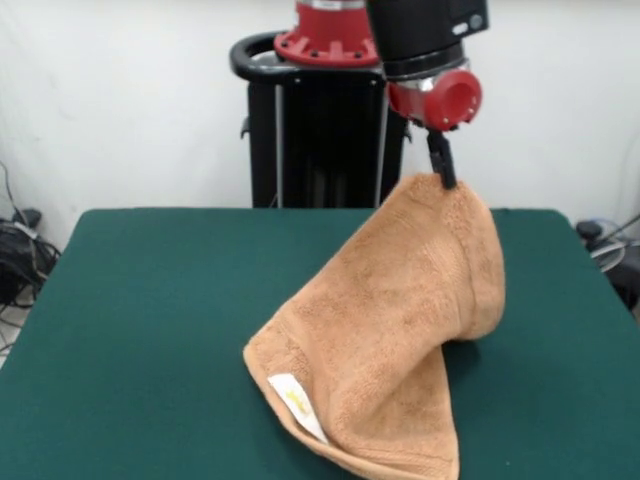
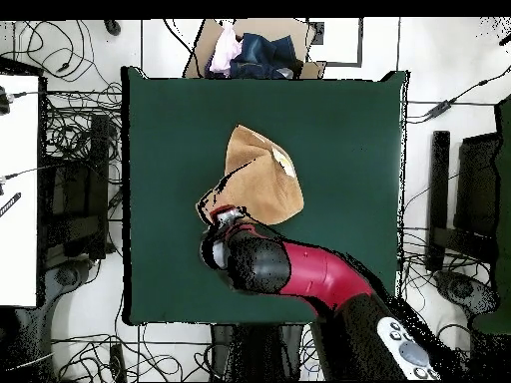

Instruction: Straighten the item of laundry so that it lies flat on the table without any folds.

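Towel, orange-tan terry, hangs partly raised over the middle of the green worktop. One corner is lifted to a peak; my claw pinches that peak between fingers pressed together on the cloth. From the peak the fabric drapes down in a cone. Its lower edge lies on the worktop toward the camera-side rim in the front view, with the white label at the hem there. A folded lobe bulges on the other side of the drape. Open green surface surrounds the towel on every side. In the overhead view, my red arm crosses the worktop edge nearest the base, and a pile of clothes sits beyond the far edge.
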Controlling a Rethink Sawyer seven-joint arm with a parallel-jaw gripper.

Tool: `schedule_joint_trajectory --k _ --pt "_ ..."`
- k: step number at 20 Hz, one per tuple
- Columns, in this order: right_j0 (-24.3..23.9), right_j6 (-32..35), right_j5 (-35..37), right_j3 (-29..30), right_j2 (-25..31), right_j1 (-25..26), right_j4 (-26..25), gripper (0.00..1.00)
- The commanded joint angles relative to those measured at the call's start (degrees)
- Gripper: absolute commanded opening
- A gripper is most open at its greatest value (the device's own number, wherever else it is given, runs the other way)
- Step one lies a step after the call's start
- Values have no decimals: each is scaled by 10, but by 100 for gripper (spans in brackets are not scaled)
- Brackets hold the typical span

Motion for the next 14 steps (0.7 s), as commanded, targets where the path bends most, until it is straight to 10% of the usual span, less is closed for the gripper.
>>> schedule_joint_trajectory --k 1,14 --pt "-45 -13 -64 115 77 -20 -48 0" --pt "33 73 -220 165 11 -11 -91 0"
